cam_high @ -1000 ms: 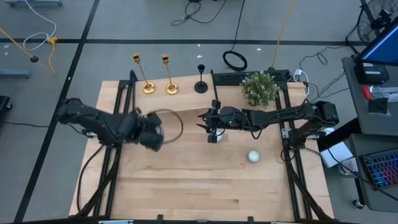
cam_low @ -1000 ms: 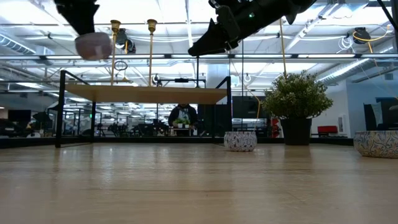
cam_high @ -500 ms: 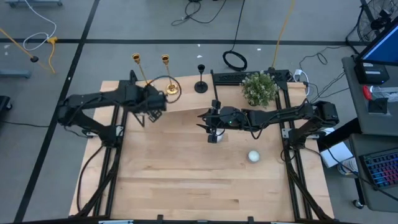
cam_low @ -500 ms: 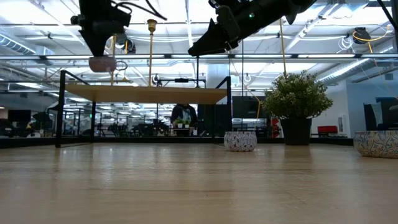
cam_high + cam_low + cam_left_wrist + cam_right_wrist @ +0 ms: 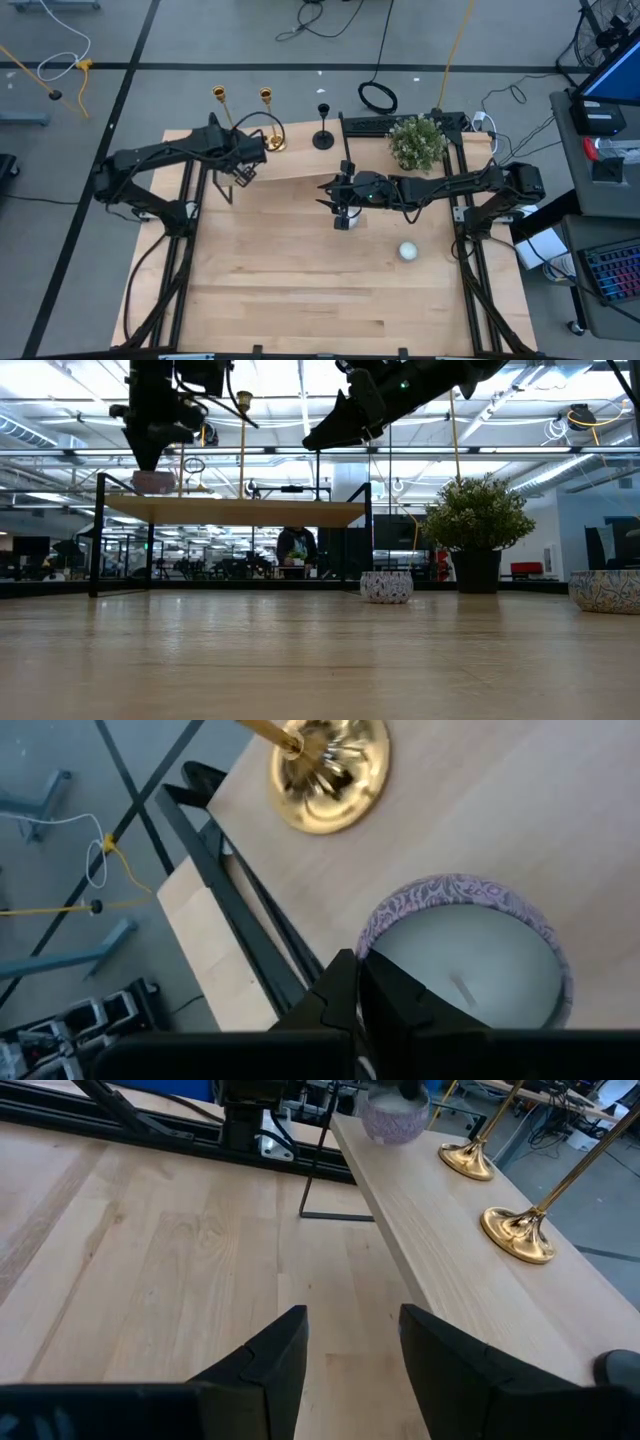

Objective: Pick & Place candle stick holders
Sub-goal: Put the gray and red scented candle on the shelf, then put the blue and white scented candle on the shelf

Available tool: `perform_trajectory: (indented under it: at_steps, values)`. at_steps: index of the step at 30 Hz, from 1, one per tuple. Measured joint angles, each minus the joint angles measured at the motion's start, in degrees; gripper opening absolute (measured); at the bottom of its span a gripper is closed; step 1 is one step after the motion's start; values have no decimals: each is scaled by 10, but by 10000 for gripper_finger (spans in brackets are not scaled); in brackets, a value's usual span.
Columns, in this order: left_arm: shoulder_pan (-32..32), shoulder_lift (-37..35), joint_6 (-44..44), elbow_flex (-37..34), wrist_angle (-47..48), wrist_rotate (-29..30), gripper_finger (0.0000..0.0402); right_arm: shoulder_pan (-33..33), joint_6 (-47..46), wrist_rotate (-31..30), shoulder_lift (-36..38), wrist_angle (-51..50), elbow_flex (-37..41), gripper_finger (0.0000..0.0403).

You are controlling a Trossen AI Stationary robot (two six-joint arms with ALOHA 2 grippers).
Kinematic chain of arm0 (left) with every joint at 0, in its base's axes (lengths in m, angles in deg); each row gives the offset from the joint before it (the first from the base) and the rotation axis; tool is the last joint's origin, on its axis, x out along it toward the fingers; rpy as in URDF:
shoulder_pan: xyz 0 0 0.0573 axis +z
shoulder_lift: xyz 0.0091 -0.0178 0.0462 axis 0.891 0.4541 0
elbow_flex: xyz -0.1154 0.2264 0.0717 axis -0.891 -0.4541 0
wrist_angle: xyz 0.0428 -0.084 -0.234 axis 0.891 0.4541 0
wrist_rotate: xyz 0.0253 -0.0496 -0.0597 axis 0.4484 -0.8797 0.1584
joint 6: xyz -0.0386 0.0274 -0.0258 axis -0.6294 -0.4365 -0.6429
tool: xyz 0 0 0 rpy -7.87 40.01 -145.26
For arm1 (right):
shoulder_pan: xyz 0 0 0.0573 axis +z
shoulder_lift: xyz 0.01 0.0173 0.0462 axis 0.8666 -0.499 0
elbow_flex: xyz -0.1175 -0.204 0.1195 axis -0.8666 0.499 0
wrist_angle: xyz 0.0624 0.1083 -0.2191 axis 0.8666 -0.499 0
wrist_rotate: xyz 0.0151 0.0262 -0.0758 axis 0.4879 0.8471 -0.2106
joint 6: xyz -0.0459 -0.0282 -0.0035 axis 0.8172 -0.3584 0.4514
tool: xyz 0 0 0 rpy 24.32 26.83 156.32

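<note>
- We judge this the placing step: left gripper [image 5: 365, 985], fingers clenched on a purple-patterned candle cup [image 5: 462, 955], beside the gold holder [image 5: 325, 770].
- Next: lower, then release; right gripper [image 5: 350, 1345] waits, fingers released.

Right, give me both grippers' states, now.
Left gripper: shut on the candle jar, at the raised shelf beside a gold holder.
Right gripper: open, empty, mid-table.

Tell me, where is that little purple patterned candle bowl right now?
The candle bowl is in the left claw, over the raised shelf's left end, beside the nearest gold candlestick holder.
</note>
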State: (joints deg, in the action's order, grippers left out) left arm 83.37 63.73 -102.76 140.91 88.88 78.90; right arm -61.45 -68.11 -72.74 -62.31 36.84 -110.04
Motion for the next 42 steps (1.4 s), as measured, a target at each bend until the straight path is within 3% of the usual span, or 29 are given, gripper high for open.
perform_trajectory:
  at_steps: [6,18,30,42]
  values:
    - [23,0,33,-23,-56,1,6,0,0,0,0,0,0,155]
    - [48,0,67,-24,-59,-25,10,0,0,0,0,0,0,155]
    - [45,0,76,-24,-74,-5,124,0,0,0,0,0,0,155]
    - [8,-28,46,-24,-47,-10,136,0,0,-1,0,-2,0,155]
